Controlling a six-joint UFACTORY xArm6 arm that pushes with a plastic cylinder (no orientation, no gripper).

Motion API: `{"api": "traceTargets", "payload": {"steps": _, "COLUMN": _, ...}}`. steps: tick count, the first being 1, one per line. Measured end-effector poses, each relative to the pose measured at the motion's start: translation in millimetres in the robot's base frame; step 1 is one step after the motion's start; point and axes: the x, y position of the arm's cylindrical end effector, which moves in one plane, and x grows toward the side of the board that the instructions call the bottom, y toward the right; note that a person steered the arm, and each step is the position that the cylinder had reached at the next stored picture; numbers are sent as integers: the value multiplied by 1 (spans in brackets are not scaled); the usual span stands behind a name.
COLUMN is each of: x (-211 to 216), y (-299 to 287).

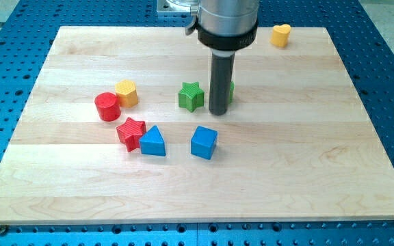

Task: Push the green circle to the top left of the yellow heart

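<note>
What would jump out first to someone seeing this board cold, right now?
The big dark rod dropping from the view's top centre, my tip set down just right of the green star and hiding most of the green circle behind it. Next, the tight cluster at the view's left: red cylinder, yellow block, red star, blue triangle. The yellow heart sits alone at top right.
</note>
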Motion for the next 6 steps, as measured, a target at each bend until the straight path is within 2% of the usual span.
{"api": "traceTargets", "payload": {"steps": 1, "x": -54, "y": 8}}
{"api": "traceTargets", "payload": {"steps": 2, "x": -43, "y": -2}}
{"api": "traceTargets", "payload": {"steps": 3, "x": -69, "y": 6}}
{"api": "traceTargets", "payload": {"steps": 4, "x": -109, "y": 39}}
{"api": "traceTargets", "payload": {"steps": 5, "x": -105, "y": 54}}
{"api": "traceTargets", "payload": {"steps": 6, "x": -139, "y": 74}}
